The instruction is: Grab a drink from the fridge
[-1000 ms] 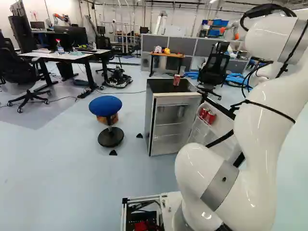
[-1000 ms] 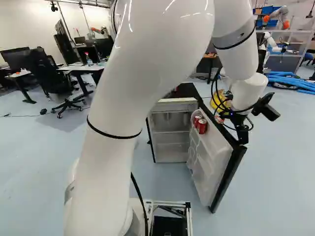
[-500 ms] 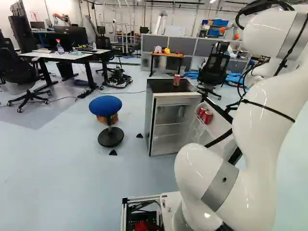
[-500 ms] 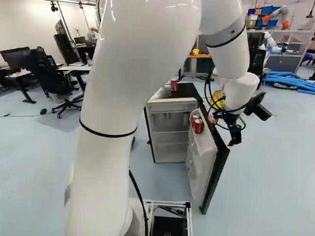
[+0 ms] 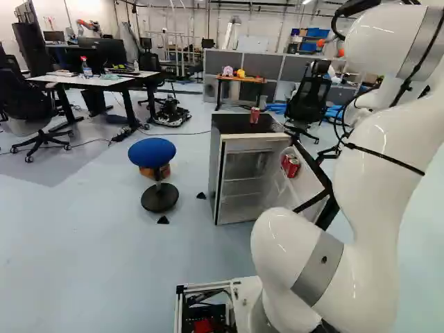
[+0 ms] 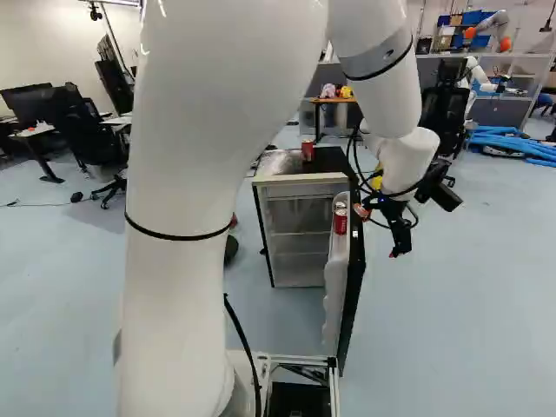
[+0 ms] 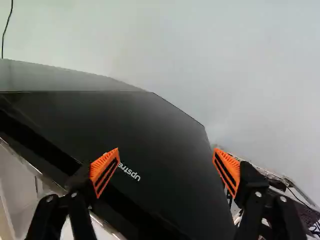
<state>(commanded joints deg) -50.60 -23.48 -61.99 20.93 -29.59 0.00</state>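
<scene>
Right base view: the gripper [image 6: 398, 252] hangs beside the fridge [image 6: 304, 188], outside its open door [image 6: 350, 295]. The wrist view shows the fingers spread wide, pinching nothing, with the door's dark outer face ahead. That placing suits swinging the door toward the fridge, not reaching inside. A red can [image 6: 307, 150] stands upright on top of the fridge, probably the wanted drink, parked to free the gripper; other cans [image 6: 340, 219] sit inside the fridge door, within easy reach.

We can count three red cans [image 5: 254, 115], one fridge [image 5: 239, 145], one fridge door [image 6: 350, 291] and one blue stool [image 5: 152, 150].
</scene>
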